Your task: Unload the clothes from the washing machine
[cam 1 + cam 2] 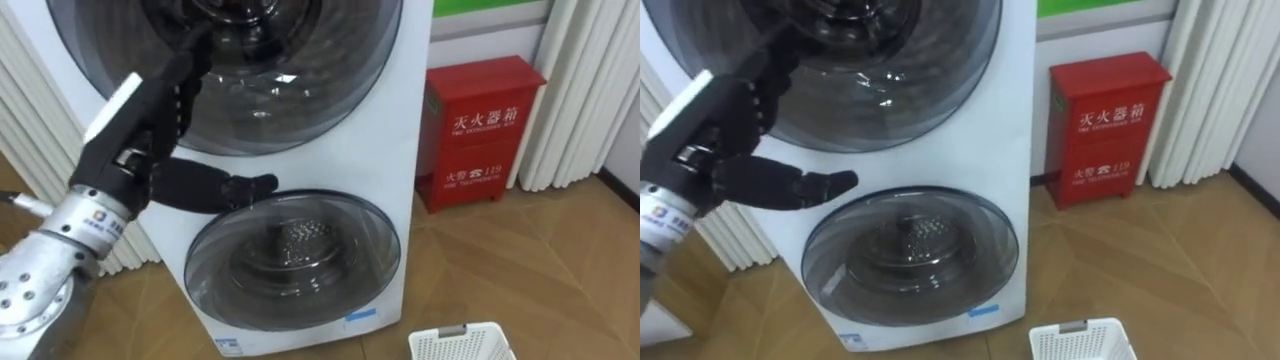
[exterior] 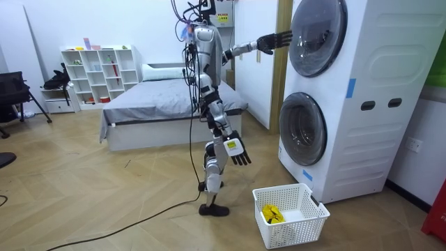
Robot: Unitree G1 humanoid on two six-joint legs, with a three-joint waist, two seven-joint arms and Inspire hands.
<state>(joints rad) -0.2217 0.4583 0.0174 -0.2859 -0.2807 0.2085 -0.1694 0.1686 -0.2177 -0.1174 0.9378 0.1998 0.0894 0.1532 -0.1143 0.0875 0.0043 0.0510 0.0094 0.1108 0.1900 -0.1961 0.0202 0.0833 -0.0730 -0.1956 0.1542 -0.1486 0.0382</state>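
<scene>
A white stacked washing machine (image 2: 362,97) stands before me, its upper round door (image 1: 280,90) and lower round door (image 1: 293,262) both closed. No clothes can be made out through the dark glass. My left hand (image 1: 135,130) is raised and open, with straight fingers reaching past the left edge of the upper door, in front of its glass, and the thumb pointing right. In the room view the same left hand (image 2: 275,40) reaches the upper door, and my right hand (image 2: 237,150) hangs open beside my hip. I stand upright on the wooden floor, facing the machine.
A white laundry basket (image 1: 462,343) sits on the floor to the lower right of the machine, holding something yellow (image 2: 272,213). A red cabinet (image 1: 478,130) stands against the wall on the right, beside white curtains (image 1: 585,90). A bed (image 2: 160,104) lies behind me.
</scene>
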